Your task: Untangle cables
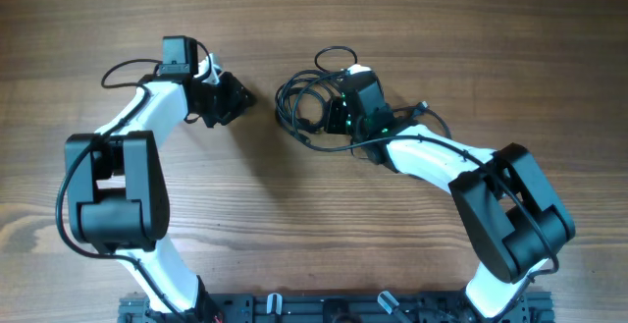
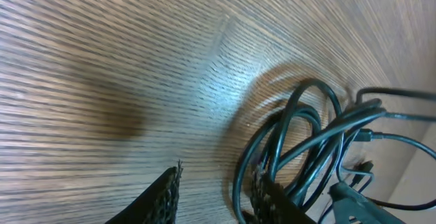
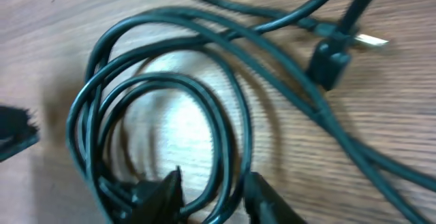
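The cables (image 1: 299, 97) lie as a loose coil of thin black cords on the wooden table (image 1: 294, 28), between my two grippers. My left gripper (image 1: 238, 97) sits just left of the coil. In the left wrist view it (image 2: 214, 190) is open over bare wood, with the cables (image 2: 300, 125) lying just past its right finger (image 2: 272, 200). My right gripper (image 1: 332, 119) is over the coil's right side. In the right wrist view it (image 3: 214, 193) is open, with two strands of the cables (image 3: 225, 115) passing between its fingers, unclamped. A plug (image 3: 330, 60) lies at the upper right.
The table (image 2: 102, 60) is bare wood to the left of the coil. Both white arms reach in from the near edge, the left arm (image 1: 118, 166) and the right arm (image 1: 491, 195). A dark rail (image 1: 324, 308) runs along the front.
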### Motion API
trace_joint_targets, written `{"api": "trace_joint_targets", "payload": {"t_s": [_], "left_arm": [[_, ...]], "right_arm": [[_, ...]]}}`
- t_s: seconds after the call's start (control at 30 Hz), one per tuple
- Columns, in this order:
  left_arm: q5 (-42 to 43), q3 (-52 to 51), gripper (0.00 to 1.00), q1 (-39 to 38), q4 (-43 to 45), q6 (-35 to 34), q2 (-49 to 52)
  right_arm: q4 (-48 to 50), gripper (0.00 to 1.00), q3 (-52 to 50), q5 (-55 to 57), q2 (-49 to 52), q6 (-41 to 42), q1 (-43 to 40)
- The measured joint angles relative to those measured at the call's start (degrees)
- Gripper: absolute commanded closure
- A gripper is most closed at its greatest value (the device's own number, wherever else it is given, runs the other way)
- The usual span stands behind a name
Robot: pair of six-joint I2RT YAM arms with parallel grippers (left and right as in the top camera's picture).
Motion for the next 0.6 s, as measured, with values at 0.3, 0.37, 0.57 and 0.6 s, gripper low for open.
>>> {"api": "trace_joint_targets", "payload": {"t_s": [0.3,0.37,0.57,0.6], "left_arm": [[-0.02,0.00,0.64,-0.13,0.02,-0.02,0.00],[0.00,0.00,0.66,-0.13,0.02,-0.04,0.00],[0.00,0.00,0.83,-0.13,0.00,-0.42,0.00],[-0.02,0.00,0.87,-0.13,0.00,-0.44,0.00]], "right_arm": [[0.22,0.58,0.96,-8.98,-5.38,-0.15,0.00],[0.61,0.57,1.64,-9.77,-6.43,-0.20,0.00],[-0.22,0.76,1.90,-10.54,-6.49,-0.15,0.00],[-0.02,0.89,1.90,-10.56,-6.49,-0.24,0.00]]}}
